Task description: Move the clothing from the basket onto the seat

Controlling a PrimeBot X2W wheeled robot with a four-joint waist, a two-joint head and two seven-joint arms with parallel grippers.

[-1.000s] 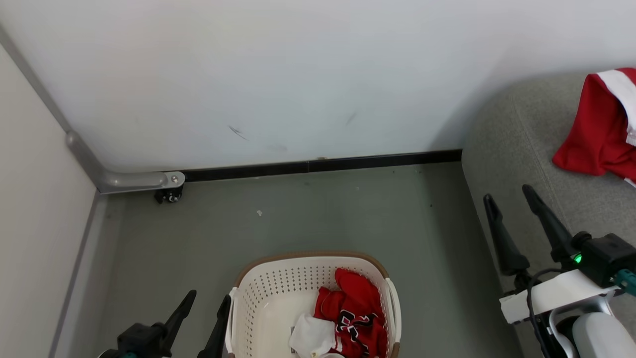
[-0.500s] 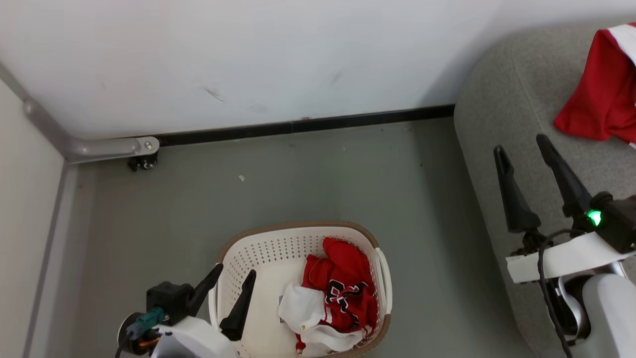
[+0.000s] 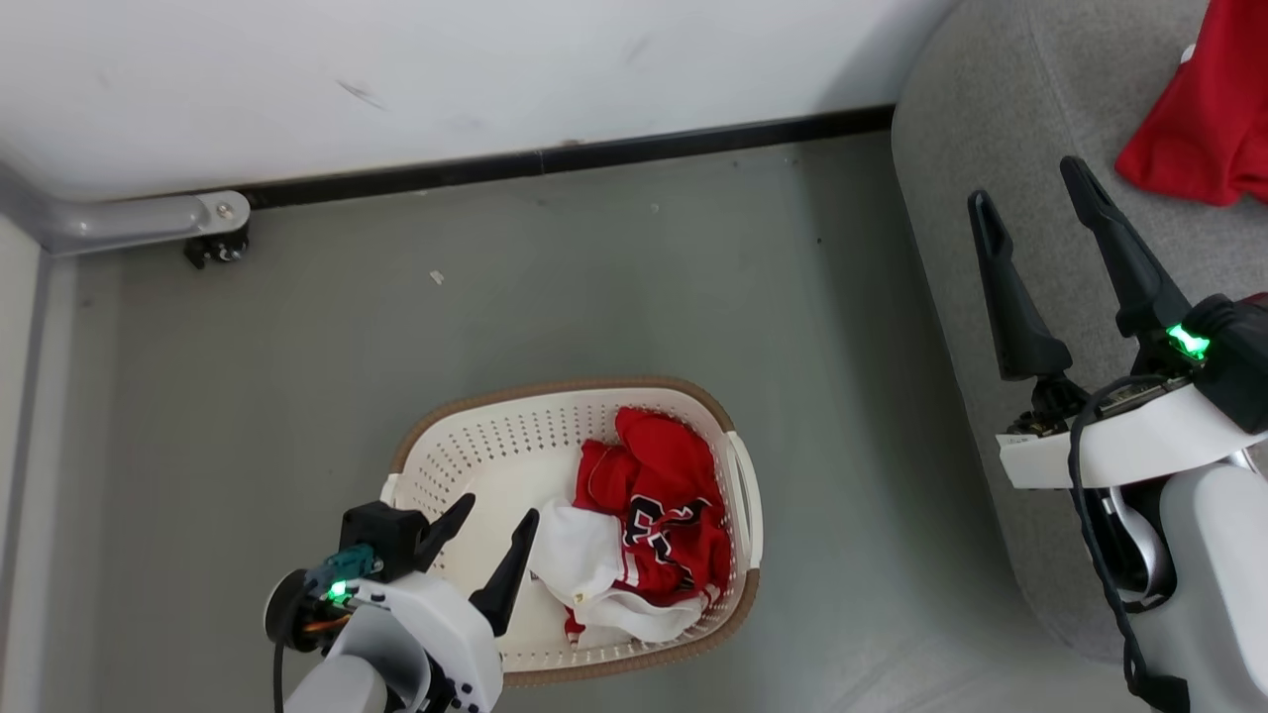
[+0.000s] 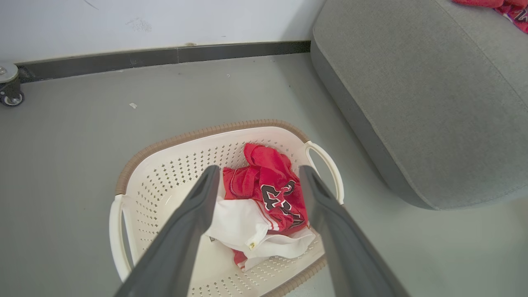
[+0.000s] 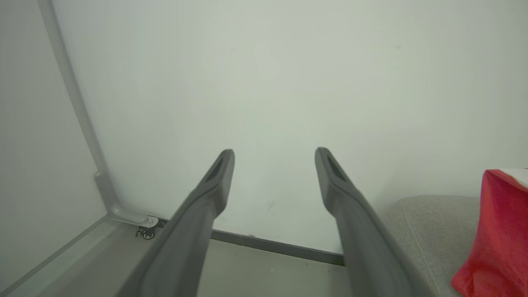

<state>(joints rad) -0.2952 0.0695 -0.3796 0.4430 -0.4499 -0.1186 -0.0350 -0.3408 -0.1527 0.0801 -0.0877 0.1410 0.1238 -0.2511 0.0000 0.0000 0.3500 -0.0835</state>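
Observation:
The cream basket (image 3: 555, 388) with a brown rim stands on the grey floor. In its right half lies crumpled clothing, a red-and-white jersey (image 3: 659, 520) with black lettering. My left gripper (image 3: 498, 508) hovers open above the basket's left side, just left of the jersey. In the left wrist view the jersey (image 4: 268, 194) lies between and beyond that gripper's (image 4: 259, 169) fingers, inside the basket (image 4: 165, 142). My right gripper (image 3: 1025, 181) stands open and empty over the near edge of the grey seat (image 3: 991, 129). A red garment (image 3: 1204, 119) with white trim and lettering lies on the seat.
A white wall with a black baseboard (image 3: 555, 158) runs behind the basket. A grey metal frame foot with a caster (image 3: 213, 248) sits at the far left corner. The seat (image 4: 412, 103) bulges out close to the right of the basket.
The head view has tilted down, so everything shifted up the picture. My left arm has come forward, its open gripper now over the basket's left side. The right gripper stays open.

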